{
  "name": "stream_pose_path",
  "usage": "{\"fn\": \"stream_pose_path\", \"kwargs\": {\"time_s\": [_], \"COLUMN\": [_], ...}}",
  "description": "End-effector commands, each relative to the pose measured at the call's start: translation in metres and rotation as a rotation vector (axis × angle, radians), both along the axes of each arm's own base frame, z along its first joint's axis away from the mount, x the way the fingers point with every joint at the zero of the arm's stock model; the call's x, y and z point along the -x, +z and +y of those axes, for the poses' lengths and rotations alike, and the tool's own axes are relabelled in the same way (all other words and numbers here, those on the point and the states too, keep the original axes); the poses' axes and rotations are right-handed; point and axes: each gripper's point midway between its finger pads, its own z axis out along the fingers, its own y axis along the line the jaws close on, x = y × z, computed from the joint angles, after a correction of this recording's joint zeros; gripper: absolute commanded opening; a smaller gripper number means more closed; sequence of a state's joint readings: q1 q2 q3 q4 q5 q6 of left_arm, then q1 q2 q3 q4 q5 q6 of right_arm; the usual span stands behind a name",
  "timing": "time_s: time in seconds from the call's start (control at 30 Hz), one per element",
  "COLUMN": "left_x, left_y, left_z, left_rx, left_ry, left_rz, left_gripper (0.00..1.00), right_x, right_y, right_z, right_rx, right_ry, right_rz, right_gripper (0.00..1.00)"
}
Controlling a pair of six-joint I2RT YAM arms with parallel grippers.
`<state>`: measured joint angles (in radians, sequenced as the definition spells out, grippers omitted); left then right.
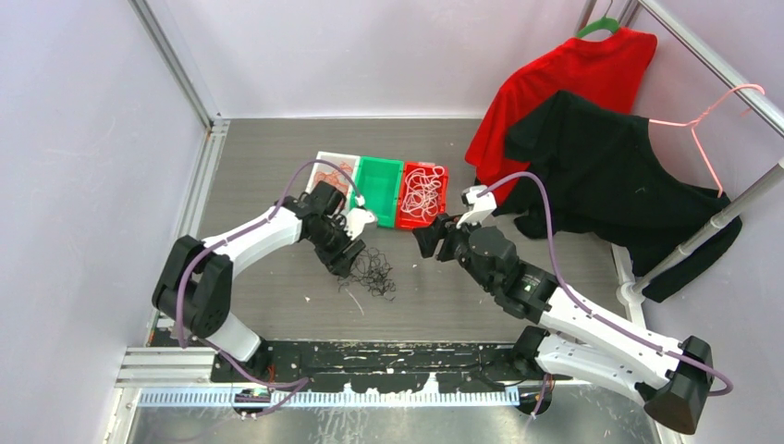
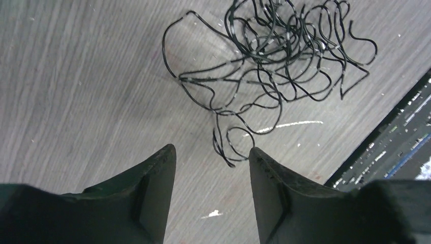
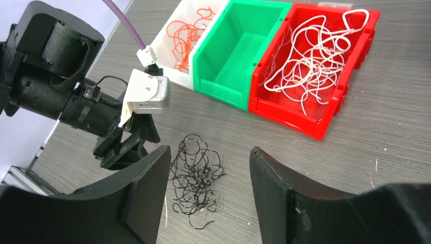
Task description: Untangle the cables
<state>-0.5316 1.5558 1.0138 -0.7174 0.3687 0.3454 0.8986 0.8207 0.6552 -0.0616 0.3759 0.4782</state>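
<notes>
A loose, curly clump of black cables lies on the bench, with open room on its near side and bins just beyond. The left claw and right claw both stand apart and hold nothing.

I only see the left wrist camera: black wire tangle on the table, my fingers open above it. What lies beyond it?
Observer: Three bins stand side by side past the black clump; the white bin on the left holds orange wires.
Operator: And the middle one?
Observer: The green bin is empty.
Operator: Where is the other arm?
Observer: The right gripper hovers open on the far side of the clump from yours, holding nothing, in front of the red bin, which holds white wires.
</notes>
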Motion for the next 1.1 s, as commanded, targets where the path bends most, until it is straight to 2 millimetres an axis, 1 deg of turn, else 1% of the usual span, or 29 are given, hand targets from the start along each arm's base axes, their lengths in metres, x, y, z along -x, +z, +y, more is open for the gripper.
{"fn": "stream_pose_path", "kwargs": {"time_s": [0.0,0.17,0.23,0.3,0.33,0.37,0.4,0.43,0.5,0.6,0.63,0.67,0.7,0.8,0.9,1.07], "left_x": [-0.017,-0.004,0.0,0.001,0.001,0.0,0.001,0.006,0.006,0.004,0.002,-0.002,-0.001,-0.005,-0.008,-0.018], "left_y": [-0.005,-0.016,-0.019,-0.016,-0.011,-0.001,0.011,0.026,0.058,0.108,0.127,0.141,0.163,0.212,0.248,0.299], "left_z": [-0.013,-0.015,-0.012,-0.008,-0.007,-0.006,-0.005,-0.001,0.003,0.01,0.011,0.011,0.013,0.01,0.005,-0.009], "left_rx": [0.048,0.061,0.054,0.041,0.036,0.038,0.041,0.044,0.059,0.073,0.083,0.082,0.102,0.155,0.209,0.309], "left_ry": [0.001,-0.038,-0.05,-0.057,-0.061,-0.066,-0.072,-0.084,-0.096,-0.118,-0.118,-0.114,-0.115,-0.114,-0.145,-0.231], "left_rz": [-0.051,0.021,0.024,0.014,0.008,-0.007,-0.023,-0.039,-0.108,-0.233,-0.275,-0.307,-0.359,-0.454,-0.551,-0.762], "left_gripper": [0.51,0.35,0.24,0.1,0.05,0.01,0.0,0.0,0.0,0.0,0.0,0.0,0.0,0.0,0.0,0.0], "right_x": [-0.002,-0.004,-0.005,-0.007,-0.007,-0.008,-0.009,-0.01,-0.009,-0.013,-0.013,-0.014,-0.014,-0.017,-0.016,-0.011], "right_y": [0.0,0.0,0.001,0.003,0.005,0.005,0.005,0.006,0.005,0.01,0.015,0.018,0.023,0.038,0.059,0.091], "right_z": [0.003,0.006,0.006,0.005,0.006,0.008,0.01,0.011,0.02,0.03,0.033,0.038,0.044,0.063,0.078,0.088], "right_rx": [-0.027,-0.029,-0.035,-0.045,-0.052,-0.054,-0.048,-0.039,-0.021,-0.01,-0.018,-0.019,-0.023,-0.008,0.004,0.006], "right_ry": [-0.005,0.004,0.003,-0.001,0.002,0.007,0.015,0.018,0.061,0.099,0.114,0.132,0.158,0.237,0.314,0.395], "right_rz": [0.004,0.004,-0.003,-0.007,-0.009,-0.008,-0.007,-0.008,-0.002,-0.025,-0.041,-0.054,-0.067,-0.115,-0.182,-0.306], "right_gripper": [0.63,0.61,0.6,0.58,0.58,0.57,0.56,0.56,0.56,0.6,0.62,0.63,0.65,0.7,0.74,0.77]}}
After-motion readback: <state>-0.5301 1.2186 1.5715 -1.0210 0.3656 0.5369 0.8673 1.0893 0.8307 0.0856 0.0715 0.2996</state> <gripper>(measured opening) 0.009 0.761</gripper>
